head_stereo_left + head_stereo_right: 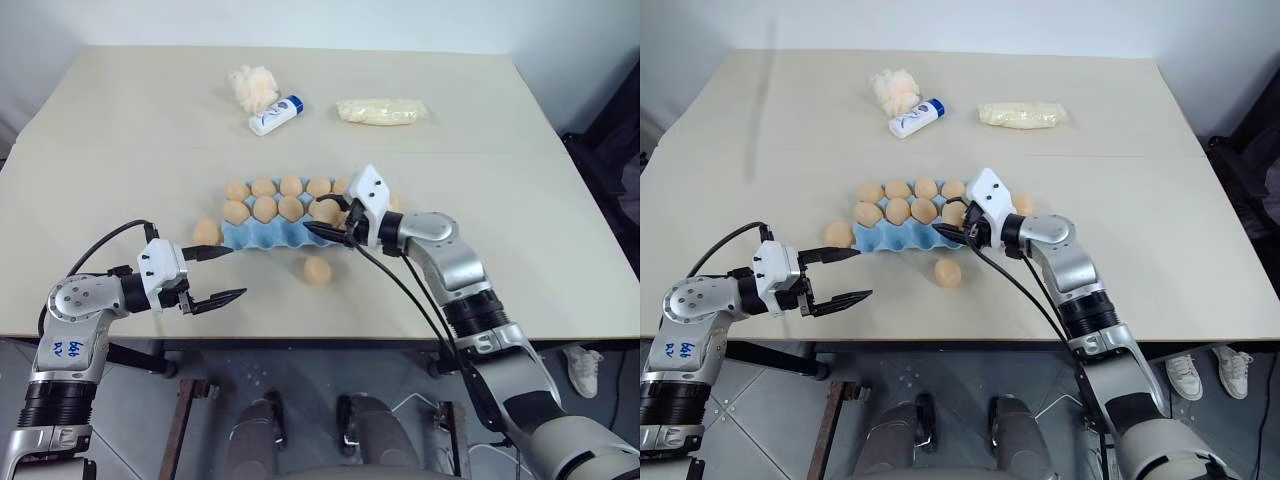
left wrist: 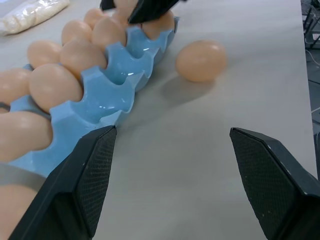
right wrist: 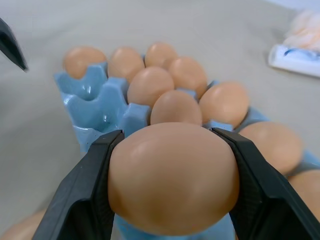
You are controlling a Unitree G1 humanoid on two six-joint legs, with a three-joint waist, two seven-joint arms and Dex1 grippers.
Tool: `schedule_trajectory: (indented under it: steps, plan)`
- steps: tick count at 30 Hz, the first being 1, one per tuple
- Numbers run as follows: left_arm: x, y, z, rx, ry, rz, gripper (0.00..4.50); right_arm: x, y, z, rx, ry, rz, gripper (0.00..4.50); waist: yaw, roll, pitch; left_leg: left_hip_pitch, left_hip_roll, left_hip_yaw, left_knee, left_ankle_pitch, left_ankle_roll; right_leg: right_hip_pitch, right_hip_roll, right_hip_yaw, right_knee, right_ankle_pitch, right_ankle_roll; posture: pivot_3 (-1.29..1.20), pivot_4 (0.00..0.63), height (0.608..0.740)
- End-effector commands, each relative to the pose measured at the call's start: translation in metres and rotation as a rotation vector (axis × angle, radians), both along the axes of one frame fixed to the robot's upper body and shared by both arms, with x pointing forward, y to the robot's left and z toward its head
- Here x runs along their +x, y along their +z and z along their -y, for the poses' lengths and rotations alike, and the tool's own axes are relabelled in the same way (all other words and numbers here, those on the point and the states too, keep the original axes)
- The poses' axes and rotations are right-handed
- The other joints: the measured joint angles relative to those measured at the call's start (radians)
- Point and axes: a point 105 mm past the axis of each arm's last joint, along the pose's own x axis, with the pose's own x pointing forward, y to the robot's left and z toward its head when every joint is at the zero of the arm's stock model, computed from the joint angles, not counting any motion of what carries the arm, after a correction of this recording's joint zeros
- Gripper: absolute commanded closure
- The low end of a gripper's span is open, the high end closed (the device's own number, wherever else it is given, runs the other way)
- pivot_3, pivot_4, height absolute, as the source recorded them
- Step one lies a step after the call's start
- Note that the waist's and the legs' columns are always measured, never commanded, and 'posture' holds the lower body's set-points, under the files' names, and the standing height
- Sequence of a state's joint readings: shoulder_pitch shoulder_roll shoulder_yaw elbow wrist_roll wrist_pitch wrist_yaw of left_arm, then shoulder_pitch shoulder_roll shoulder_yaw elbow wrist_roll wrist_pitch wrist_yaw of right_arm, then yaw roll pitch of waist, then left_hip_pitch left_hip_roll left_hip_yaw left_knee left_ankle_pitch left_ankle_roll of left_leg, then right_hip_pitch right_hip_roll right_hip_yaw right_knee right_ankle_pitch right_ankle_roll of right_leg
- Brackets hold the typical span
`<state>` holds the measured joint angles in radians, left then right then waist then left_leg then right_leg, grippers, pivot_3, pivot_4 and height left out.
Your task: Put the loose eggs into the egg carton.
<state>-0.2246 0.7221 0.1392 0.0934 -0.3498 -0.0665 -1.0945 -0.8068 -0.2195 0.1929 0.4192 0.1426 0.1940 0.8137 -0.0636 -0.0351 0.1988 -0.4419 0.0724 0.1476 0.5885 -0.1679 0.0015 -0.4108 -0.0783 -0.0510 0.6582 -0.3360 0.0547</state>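
The light-blue egg carton (image 1: 265,237) lies mid-table with several tan eggs (image 1: 264,208) in its back rows; its front cups are bare but for one egg at the right end. My right gripper (image 1: 326,220) hovers over the carton's right end, shut on one egg (image 3: 172,177). Loose eggs rest on the table: one at the carton's left end (image 1: 207,232), one in front of it (image 1: 317,270), one behind my right wrist (image 1: 397,202). Near the carton's left front corner, my left gripper (image 1: 236,272) stands open with nothing between its fingers. The left wrist view shows the front egg (image 2: 201,60) beyond it.
At the back of the table lie a fluffy cream sponge ball (image 1: 252,88), a white tube with a blue cap (image 1: 275,115) and a pale yellow bag (image 1: 382,111). The table's front edge (image 1: 320,338) runs just below my left gripper.
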Motion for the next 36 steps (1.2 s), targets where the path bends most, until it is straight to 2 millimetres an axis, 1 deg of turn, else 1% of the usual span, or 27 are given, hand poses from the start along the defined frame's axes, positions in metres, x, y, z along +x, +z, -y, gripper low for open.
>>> schedule_trajectory:
  steps: [1,2,4,8,11,12,14,16,17,19,21,23,24,25,27,29,35,36]
  plan:
    - [-0.002,0.006,-0.001,0.002,0.007,0.031,0.66,-0.001,0.01,-0.008,0.018,0.025,0.036,1.05,0.001,0.0,0.0,0.0,0.0,0.0,0.0,0.0,0.0,0.0,0.0,0.0,0.0,0.0,0.0,0.0,0.15,0.74]
    - [-0.003,0.006,-0.001,0.003,0.007,0.031,0.66,-0.002,0.009,-0.009,0.015,0.03,0.033,0.75,0.001,0.0,0.0,0.0,0.0,0.0,0.0,0.0,0.0,0.0,0.0,0.0,0.0,0.0,0.0,0.0,0.15,0.74]
    - [-0.004,0.007,-0.002,0.002,0.016,0.034,0.66,-0.005,0.01,0.002,0.025,0.023,0.036,0.02,0.001,0.0,0.0,0.0,0.0,0.0,0.0,0.0,0.0,0.0,0.0,0.0,0.0,0.0,0.0,0.0,0.15,0.74]
    - [-0.004,0.006,-0.003,0.0,0.023,0.032,0.66,-0.011,0.019,0.029,0.037,0.002,0.073,0.02,0.007,0.0,0.0,0.0,0.0,0.0,0.001,0.0,0.0,0.0,0.0,0.0,0.001,0.0,0.0,0.0,0.15,0.74]
    - [-0.004,0.005,0.002,-0.014,0.016,0.027,0.66,-0.023,0.027,0.059,0.074,-0.026,0.107,0.02,0.008,0.0,0.0,0.0,0.0,0.0,0.0,0.0,0.0,0.0,-0.001,0.0,0.0,0.0,0.0,0.0,0.15,0.74]
    - [-0.002,0.006,0.005,-0.023,0.01,0.026,0.66,-0.029,0.024,0.075,0.075,-0.056,0.12,0.02,0.009,0.0,0.0,0.0,0.0,0.0,0.0,0.0,0.0,0.001,-0.001,0.0,-0.001,0.0,0.0,0.0,0.15,0.74]
    - [-0.001,0.007,0.009,-0.033,0.002,0.024,0.66,-0.036,0.018,0.096,0.063,-0.101,0.132,0.02,0.01,0.0,0.0,0.001,0.0,0.0,-0.001,0.0,0.0,0.001,-0.001,-0.001,-0.002,0.0,0.0,0.0,0.15,0.74]
    - [0.0,0.007,0.011,-0.043,-0.004,0.021,0.66,-0.043,0.007,0.119,0.039,-0.154,0.133,0.02,0.01,0.0,0.0,0.001,0.0,0.0,-0.002,0.0,0.0,0.001,-0.001,-0.001,-0.002,0.0,0.0,0.0,0.15,0.74]
    - [0.002,0.007,0.014,-0.056,-0.009,0.012,0.66,-0.047,-0.001,0.134,0.038,-0.198,0.118,0.02,0.01,0.0,0.0,0.001,0.0,0.0,-0.002,0.0,0.0,0.001,0.0,-0.001,-0.002,0.0,0.0,0.0,0.15,0.74]
    - [0.004,0.009,0.018,-0.081,-0.021,-0.004,0.66,-0.051,-0.013,0.155,0.041,-0.269,0.087,0.02,0.008,0.0,0.0,0.001,0.0,0.0,-0.001,0.0,0.0,0.002,0.0,-0.001,-0.002,0.0,0.0,0.0,0.15,0.74]
    - [0.005,0.01,0.02,-0.092,-0.029,-0.014,0.66,-0.053,-0.021,0.167,0.038,-0.312,0.067,0.02,0.002,0.0,0.0,0.002,0.0,0.001,0.0,0.0,0.001,0.002,0.001,0.0,-0.001,0.0,0.001,0.0,0.15,0.74]
    - [0.007,0.01,0.023,-0.095,-0.033,-0.026,0.31,-0.052,-0.025,0.172,0.031,-0.335,0.063,0.0,-0.003,0.0,0.0,0.003,0.0,0.001,0.002,0.0,0.0,0.002,0.001,0.001,0.0,0.001,0.001,0.0,0.15,0.74]
    - [0.008,0.01,0.023,-0.094,-0.034,-0.026,0.11,-0.051,-0.026,0.172,0.036,-0.335,0.064,0.0,-0.004,0.0,0.0,0.003,0.0,0.001,0.002,0.0,0.0,0.003,0.001,0.0,0.001,0.001,0.001,0.0,0.15,0.74]
    - [0.009,0.01,0.024,-0.092,-0.036,-0.024,0.02,-0.049,-0.025,0.171,0.039,-0.331,0.07,0.0,-0.006,0.0,0.0,0.004,0.0,0.001,0.003,0.0,0.0,0.003,0.002,0.0,0.001,0.001,0.001,0.0,0.15,0.74]
    - [0.01,0.011,0.024,-0.088,-0.035,-0.017,0.02,-0.046,-0.023,0.168,0.045,-0.321,0.079,0.0,-0.006,0.0,0.0,0.004,0.0,0.0,0.003,0.001,0.0,0.003,0.001,0.0,0.001,0.001,0.0,0.0,0.15,0.74]
    - [0.011,0.013,0.023,-0.086,-0.031,-0.01,0.02,-0.038,-0.02,0.165,0.057,-0.313,0.085,0.0,-0.009,0.0,0.0,0.004,0.0,0.0,0.003,0.001,0.0,0.003,0.001,0.0,0.001,0.001,0.001,0.0,0.15,0.74]
    - [0.013,0.015,0.02,-0.073,-0.014,0.011,0.02,0.005,-0.001,0.149,0.084,-0.344,0.078,0.0,-0.019,0.0,0.0,0.003,0.0,0.0,0.003,0.002,0.0,0.003,0.001,0.0,0.001,0.002,0.001,0.0,0.15,0.74]
    - [0.012,0.016,0.02,-0.071,-0.012,0.013,0.02,0.014,0.002,0.142,0.086,-0.341,0.064,0.0,-0.018,0.0,0.0,0.003,0.0,0.0,0.003,0.002,0.0,0.003,0.001,0.0,0.001,0.002,0.001,0.0,0.15,0.74]
